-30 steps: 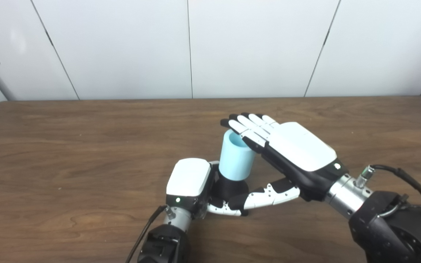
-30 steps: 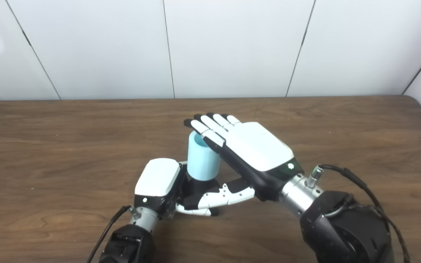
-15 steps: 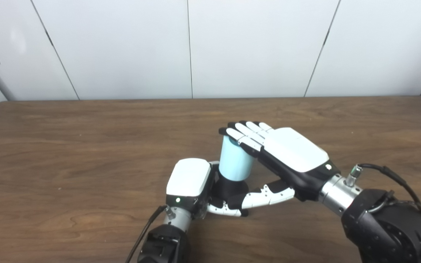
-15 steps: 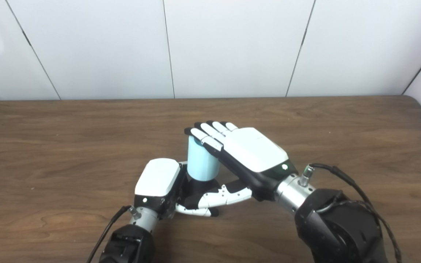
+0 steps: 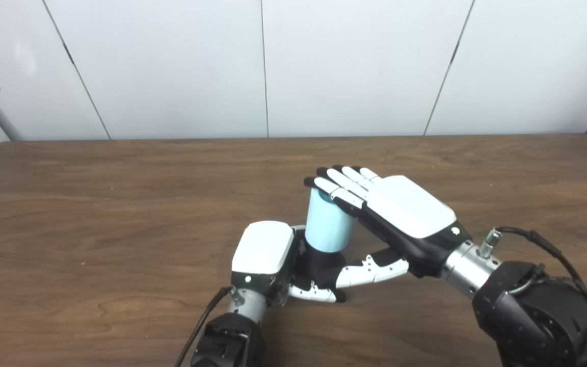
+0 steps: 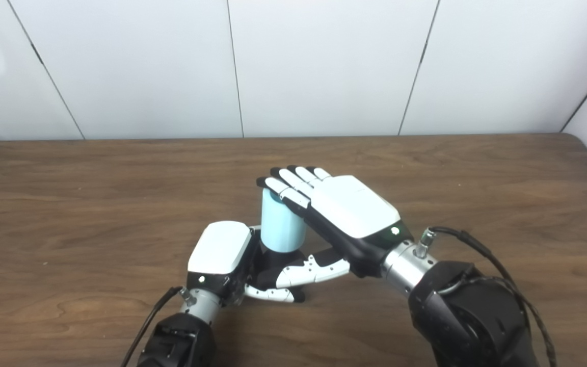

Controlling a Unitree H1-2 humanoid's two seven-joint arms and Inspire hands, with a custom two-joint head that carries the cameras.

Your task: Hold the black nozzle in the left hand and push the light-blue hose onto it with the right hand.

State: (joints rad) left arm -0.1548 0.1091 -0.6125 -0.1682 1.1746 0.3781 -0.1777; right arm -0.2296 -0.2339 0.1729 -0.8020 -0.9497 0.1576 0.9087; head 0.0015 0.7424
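Brown wood-grain surface [image 5: 95, 204] fills the lower two thirds of the frame, with white wall panels [image 5: 171, 66] across the top. Left hand [image 5: 265, 255], white-backed, lower centre of the frame, arm entering from the bottom edge: fingers clenched around the black nozzle [image 5: 321, 262], which stands upright just right of the hand's white back; only the nozzle's dark body between the hand and the hose is visible, its lower part hidden by the curled fingers. Light-blue hose [image 5: 326, 224], a short upright tube, centre of the frame: seated on top of the nozzle, its lower rim meeting the black body, standing nearly upright. Right hand [image 5: 390, 209], white-backed with black palm, centre right, arm entering from the lower right corner: released, fingers [image 5: 334, 184] straight and held together, laid flat over the hose's top end, palm facing down and covering the opening; grasping nothing. Its thumb [image 5: 370, 267] reaches down and left below the palm, lying beside the nozzle and close to the left hand's fingers; whether they touch cannot be told. A black cable [image 5: 543, 239] loops from the right wrist toward the lower right edge of the frame.
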